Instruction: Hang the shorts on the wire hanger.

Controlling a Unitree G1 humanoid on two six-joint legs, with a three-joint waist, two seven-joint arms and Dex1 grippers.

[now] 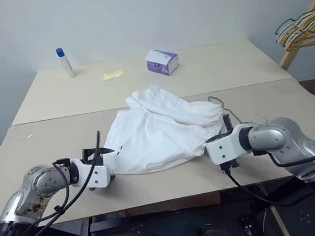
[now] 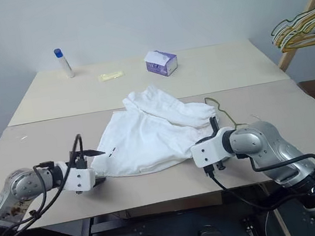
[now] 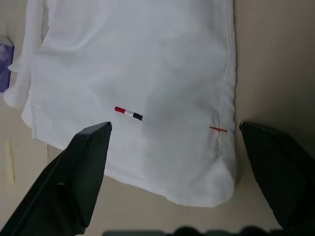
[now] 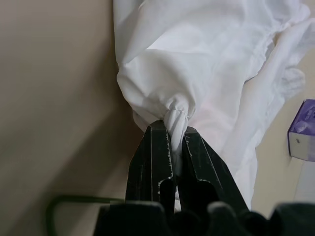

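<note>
The white shorts (image 1: 153, 131) lie crumpled flat on the near table, with a small striped tag (image 3: 128, 113) near one corner. My left gripper (image 3: 174, 127) is open; its black fingers (image 3: 83, 167) stand on either side of the shorts' near left corner (image 1: 111, 160), just above it. My right gripper (image 4: 174, 130) is shut on a pinched bunch of cloth at the shorts' near right edge (image 1: 204, 145). The wire hanger (image 2: 220, 110) shows as a thin dark wire poking out from under the shorts on the right; part of it is hidden by my right arm.
On the far table stand a white bottle with a blue cap (image 1: 65, 62), a purple tissue box (image 1: 162, 62) and a small yellowish piece (image 1: 111, 75). A bunch of mixed-colour hangers (image 1: 307, 27) hangs on a wooden rack at the far right. The near table edge (image 1: 169, 198) runs just below both grippers.
</note>
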